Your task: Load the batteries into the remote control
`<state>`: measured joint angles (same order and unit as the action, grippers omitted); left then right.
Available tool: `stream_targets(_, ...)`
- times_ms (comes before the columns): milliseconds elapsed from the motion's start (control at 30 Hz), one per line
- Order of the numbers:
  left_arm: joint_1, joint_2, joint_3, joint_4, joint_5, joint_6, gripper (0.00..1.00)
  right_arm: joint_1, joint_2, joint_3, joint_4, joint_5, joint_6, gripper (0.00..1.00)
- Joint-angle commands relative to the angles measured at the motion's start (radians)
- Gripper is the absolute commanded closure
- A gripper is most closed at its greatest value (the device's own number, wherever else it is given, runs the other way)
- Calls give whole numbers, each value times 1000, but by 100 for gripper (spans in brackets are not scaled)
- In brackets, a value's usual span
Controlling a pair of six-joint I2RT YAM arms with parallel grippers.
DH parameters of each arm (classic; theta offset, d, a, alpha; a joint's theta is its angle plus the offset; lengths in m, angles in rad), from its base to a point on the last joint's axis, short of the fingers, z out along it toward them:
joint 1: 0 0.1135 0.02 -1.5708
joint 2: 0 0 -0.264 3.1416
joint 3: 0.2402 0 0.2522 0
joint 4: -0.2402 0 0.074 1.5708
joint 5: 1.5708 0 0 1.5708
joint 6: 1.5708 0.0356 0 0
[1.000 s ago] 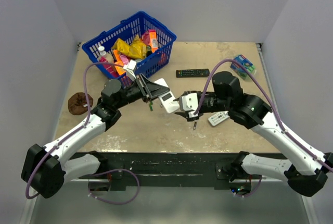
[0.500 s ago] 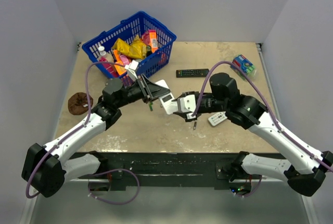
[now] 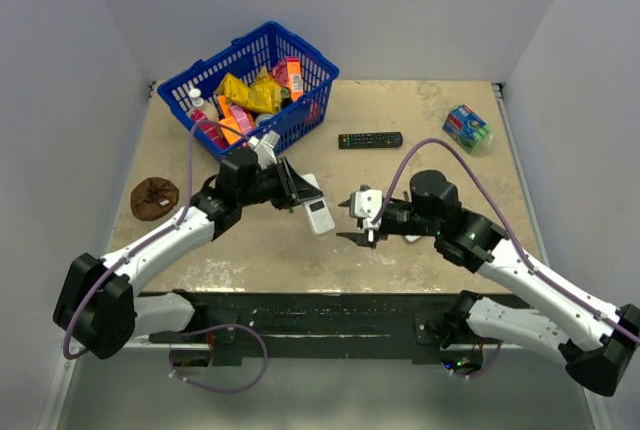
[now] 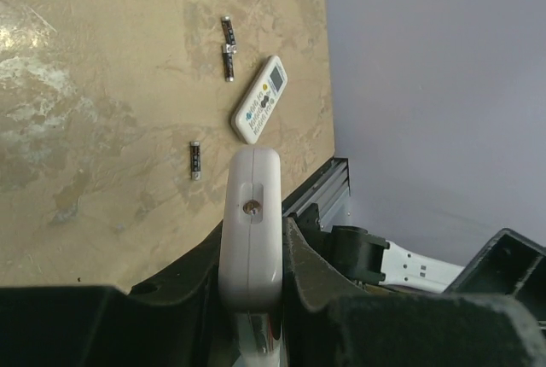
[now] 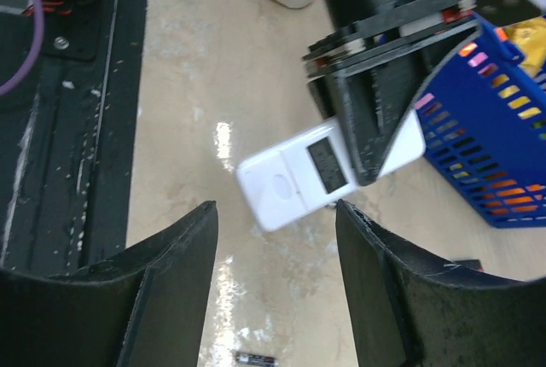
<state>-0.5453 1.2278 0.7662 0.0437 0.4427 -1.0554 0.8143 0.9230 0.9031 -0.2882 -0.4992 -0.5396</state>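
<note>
Beige tabletop (image 3: 430, 120), left tool (image 3: 300, 193) clamped on white remote (image 3: 319, 217), right tool (image 3: 349, 221) empty, jaws apart

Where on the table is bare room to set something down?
Free: the back strip between the blue basket and the green box, behind the black remote; also the near edge between both arms. Crowded: the middle, around the left gripper and right gripper.

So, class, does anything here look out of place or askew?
Batteries lie scattered loose on the table while the left gripper holds the remote tilted above it. Nothing looks spilled or damaged.
</note>
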Motion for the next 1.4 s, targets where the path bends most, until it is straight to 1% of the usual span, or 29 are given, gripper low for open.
stream_targets(0,4,-8,44,42,51,3,100,17,-43,-56,75,-72,-39,39)
stream_targets(100,4,1,44,84,89,-34,100,36,-26,-70,52,-27,-91,38)
stream_targets(400,4,-5,64,97,106,-66,100,66,42,-105,142,73,-172,38)
stream_targets(633,2,-8,65,105,114,-83,100,86,74,-130,239,145,-187,39)
stream_targets(767,-2,-10,70,105,116,-84,100,88,92,-130,259,162,-191,39)
stream_targets(967,-30,-5,91,87,126,-64,100,88,125,-125,277,185,-174,39)
stream_targets(1067,-39,-8,96,79,128,-60,100,88,143,-130,320,223,-129,40)
stream_targets(1200,-44,-11,105,6,105,3,100,88,163,-95,291,194,-114,40)
stream_targets(1233,-44,-10,116,-20,58,26,100,88,160,-80,244,150,-112,39)
stream_targets(1267,-42,-10,126,-119,19,84,100,88,148,-78,232,130,-106,39)
stream_targets(1300,-44,-4,140,-167,-22,118,100,88,143,-75,218,104,-105,38)
stream_targets(1333,-44,1,168,-210,-104,155,100,88,137,-63,177,64,-102,37)
stream_targets(1367,-44,18,182,-290,-146,211,100,88,131,-55,150,51,-85,36)
